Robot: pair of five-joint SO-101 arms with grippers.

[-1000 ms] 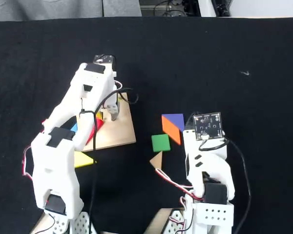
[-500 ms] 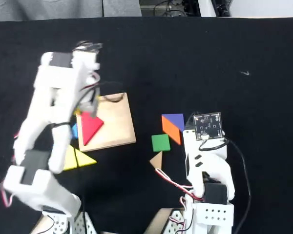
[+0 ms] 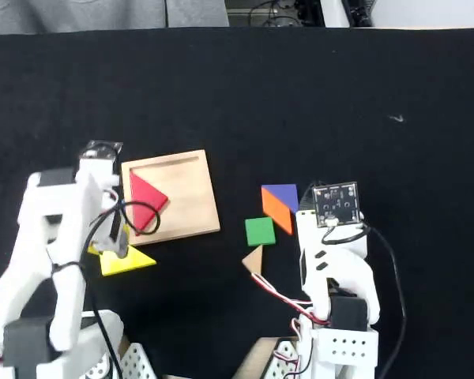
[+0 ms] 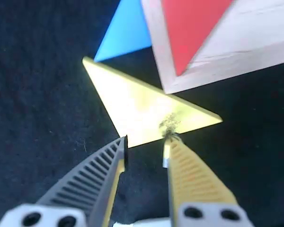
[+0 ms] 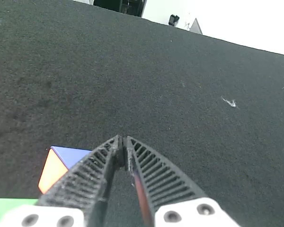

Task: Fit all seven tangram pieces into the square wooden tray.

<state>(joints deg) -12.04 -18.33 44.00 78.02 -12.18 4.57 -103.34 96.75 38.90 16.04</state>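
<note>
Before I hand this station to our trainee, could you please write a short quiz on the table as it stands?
1. True or false: the red triangle lies inside the tray.
2. The triangle at the tips of the left gripper is: A yellow, B green, C orange.
3. Fill in: the jaws of the right gripper are ___.
Key: 1 true; 2 A; 3 shut.

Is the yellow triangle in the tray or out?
Out: the yellow triangle lies on the black table, outside the tray.
</note>
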